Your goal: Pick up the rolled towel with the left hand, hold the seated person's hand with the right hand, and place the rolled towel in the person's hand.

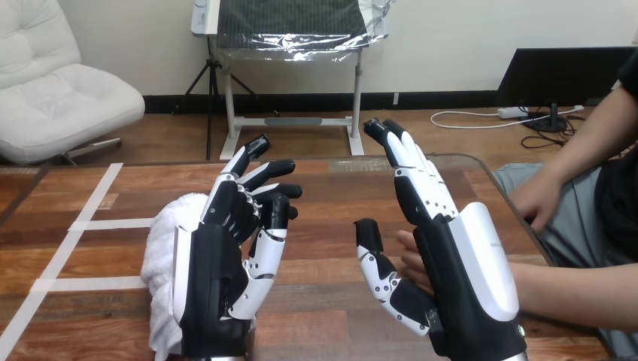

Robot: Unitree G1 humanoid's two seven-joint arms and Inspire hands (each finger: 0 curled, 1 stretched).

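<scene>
Step in hand: opening stretch, I'd judge. Neither the pick-up nor the hold looks done yet.
Rolled towel: the rolled towel (167,241) lies on the worktop (331,195) at near left, running near to far. It sits just on the outer, left side of the left hand and is partly hidden by it.
Left hand: the left hand (222,263) is up on edge beside the towel with its palm turned right, away from the roll. The fingers are loosely bent and released, with nothing between them.
Right hand: the right hand (451,263) is at near right with fingers straight and pointing far and the thumb (372,252) spread wide. It is released, not clenched.
Person's hand: the person's hand (410,262) comes in from the right and tucks in by the right palm. Its fingertips show in the gap between thumb and palm, and no robot finger is wrapped round it.
Person's other hand: it rests at far right (536,199), off the worktop.
Next move, my call: the left hand needs to turn its palm onto the roll and close round it. The right hand then needs to curl gently about the person's hand.
</scene>
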